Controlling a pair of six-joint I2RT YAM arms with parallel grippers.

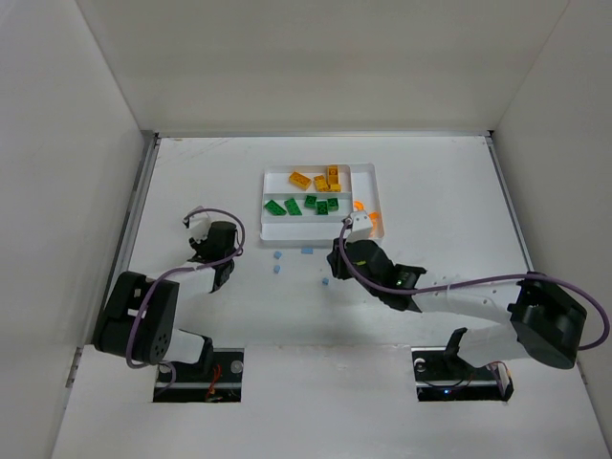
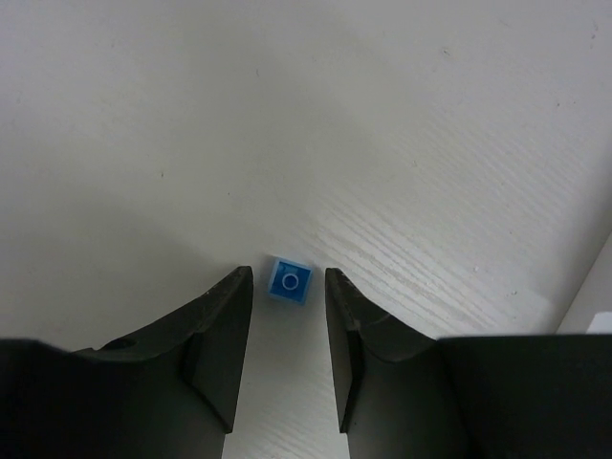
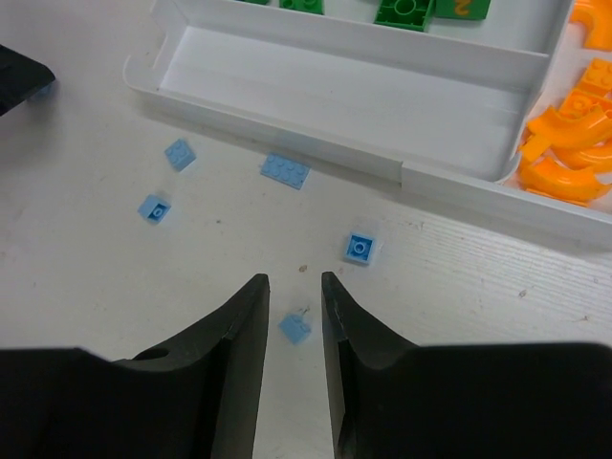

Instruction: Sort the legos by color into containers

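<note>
The left gripper (image 2: 287, 298) hangs low over the white wood-grain table (image 2: 430, 143), its two black fingers a narrow gap apart and gripping nothing; a small blue square one-stud plastic brick (image 2: 290, 280) lies on the table just off their tips, in line with the gap; the right gripper (image 3: 294, 287) likewise stands slightly parted with nothing in its grasp, and a tiny light blue plastic piece (image 3: 295, 328) lies on the table well below its raised fingers, apart from both; four more light blue pieces, one of them a flat plate (image 3: 285, 171), lie scattered on the table near the front wall of the shallow white plastic tray (image 3: 449, 186); inside the tray, the middle long slot holds green bricks (image 1: 306, 204), the far long slot holds yellow bricks (image 1: 320, 179), and the narrow side slot holds orange curved pieces (image 3: 564, 143).
</note>
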